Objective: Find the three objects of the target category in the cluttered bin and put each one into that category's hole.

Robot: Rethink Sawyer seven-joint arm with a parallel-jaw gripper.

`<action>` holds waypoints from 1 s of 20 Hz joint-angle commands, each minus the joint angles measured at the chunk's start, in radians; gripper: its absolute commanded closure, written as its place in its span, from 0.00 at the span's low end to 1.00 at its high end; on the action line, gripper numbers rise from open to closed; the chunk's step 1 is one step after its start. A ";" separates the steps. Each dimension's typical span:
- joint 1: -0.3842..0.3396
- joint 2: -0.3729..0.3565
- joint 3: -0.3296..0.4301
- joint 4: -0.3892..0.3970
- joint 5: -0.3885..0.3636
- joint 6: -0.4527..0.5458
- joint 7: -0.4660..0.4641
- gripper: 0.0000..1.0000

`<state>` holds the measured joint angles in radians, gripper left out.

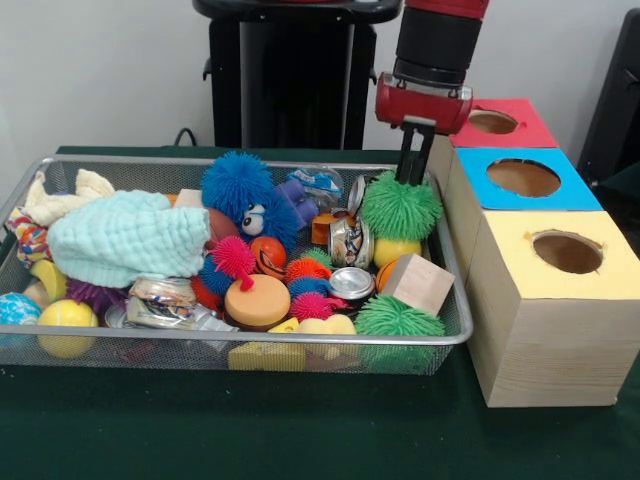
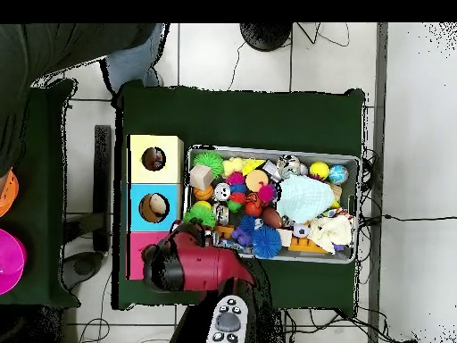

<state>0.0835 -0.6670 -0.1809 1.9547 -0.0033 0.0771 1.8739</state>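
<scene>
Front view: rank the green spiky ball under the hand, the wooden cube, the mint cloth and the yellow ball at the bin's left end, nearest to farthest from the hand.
1. Green spiky ball, directly beneath the hand.
2. Wooden cube, bin's right front.
3. Mint cloth, left of centre.
4. Yellow ball, front left corner.

Front view: camera sitting low across the table, looking level and slightly down, close in; the wire bin [image 1: 240,345] is filling the left and centre of the frame, the three coloured boxes [image 1: 545,270] are occupying the right.

Overhead view: camera hanging high above, looking straight down, much farther off; the green table [image 2: 241,112] is taking the frame's middle, floor showing around it.

Shared: both views are covering the bin [image 2: 353,161], the boxes [image 2: 156,205] and the table [image 1: 300,430], turned half round against each other.
</scene>
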 commanded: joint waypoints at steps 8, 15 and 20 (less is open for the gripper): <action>0.042 -0.263 -0.047 -0.092 0.049 0.396 0.147 1.00; 0.019 -0.334 -0.036 -0.113 0.030 0.467 0.114 1.00; -0.002 -0.366 -0.028 -0.132 0.028 0.531 0.094 1.00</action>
<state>0.1220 -0.9836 -0.2313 1.8892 0.0009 0.4385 1.8739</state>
